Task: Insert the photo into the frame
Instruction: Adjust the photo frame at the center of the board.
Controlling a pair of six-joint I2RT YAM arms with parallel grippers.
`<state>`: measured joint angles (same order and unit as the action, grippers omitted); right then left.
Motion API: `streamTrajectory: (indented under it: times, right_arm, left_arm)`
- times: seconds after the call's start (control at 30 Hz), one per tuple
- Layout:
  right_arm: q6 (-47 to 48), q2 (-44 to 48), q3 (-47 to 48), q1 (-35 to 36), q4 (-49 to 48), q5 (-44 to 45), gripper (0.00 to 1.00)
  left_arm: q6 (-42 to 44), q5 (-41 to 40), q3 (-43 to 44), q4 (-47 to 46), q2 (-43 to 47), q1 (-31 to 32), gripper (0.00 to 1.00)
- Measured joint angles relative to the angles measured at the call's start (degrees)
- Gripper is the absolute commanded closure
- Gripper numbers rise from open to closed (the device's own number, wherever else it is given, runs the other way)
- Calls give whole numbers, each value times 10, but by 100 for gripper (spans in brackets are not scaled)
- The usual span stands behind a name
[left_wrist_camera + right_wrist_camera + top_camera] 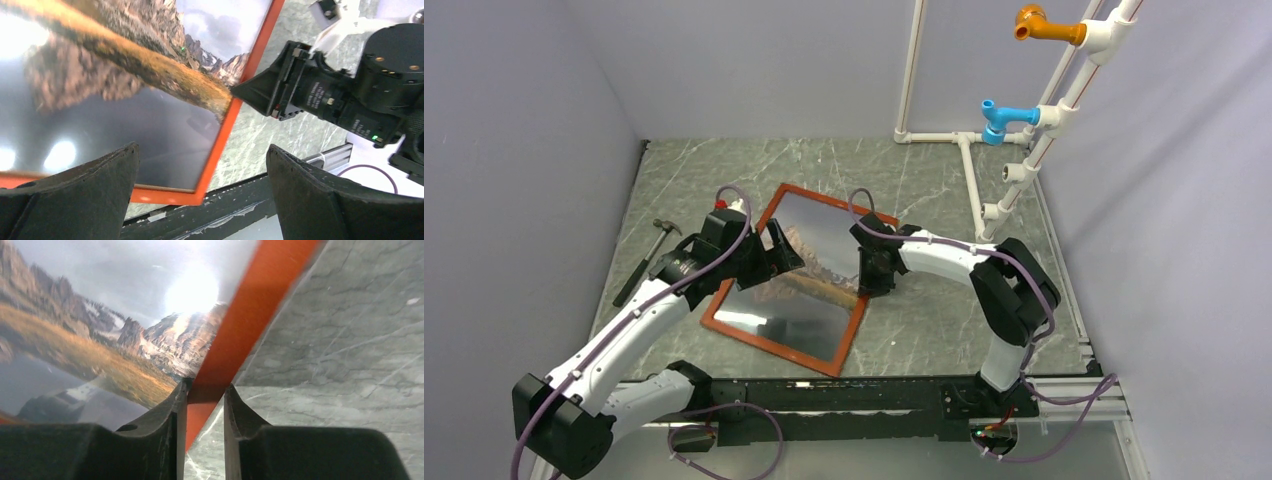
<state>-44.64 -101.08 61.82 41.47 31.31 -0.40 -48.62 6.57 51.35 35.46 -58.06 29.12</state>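
Observation:
The frame [769, 345], thin reddish-orange moulding, lies flat on the marble table, turned diagonally. The photo [814, 265], a mountain mirrored in a lake, lies face up inside it and fills it. My left gripper [776, 252] hovers over the frame's left side with its jaws wide open and empty; in the left wrist view [202, 150] the frame's near corner [200, 192] lies below them. My right gripper [871, 268] is at the frame's right rail. In the right wrist view [206, 386] its fingers stand close together astride the rail [260, 295], one at the photo's edge, one on the table side.
A hammer [646, 255] lies on the table left of the left arm. White PVC piping with a blue fitting [1004, 120] and an orange fitting [1044, 25] stands at the back right. A black rail [844, 395] runs along the near edge. Grey walls enclose the sides.

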Motion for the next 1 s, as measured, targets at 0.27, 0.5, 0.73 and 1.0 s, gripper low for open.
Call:
streamTrajectory:
  times: [0.27,0.5,0.73,1.0]
  right_arm:
    - [68,-16,28,-30,13,31,94]
    - [151,-27,49,-129,22,43,62]
    - [169,-14,40,-156,31,43,29]
    - [150,74,-61,-158,16,-35,27]
  left_arm:
    - [15,-7,-38,15,2,-26,1]
    - [30,-7,-94,15,9,-70,1]
    - [43,15,-158,-30,0,-100,1]
    - [50,67,-210,-137,-66,-104,11]
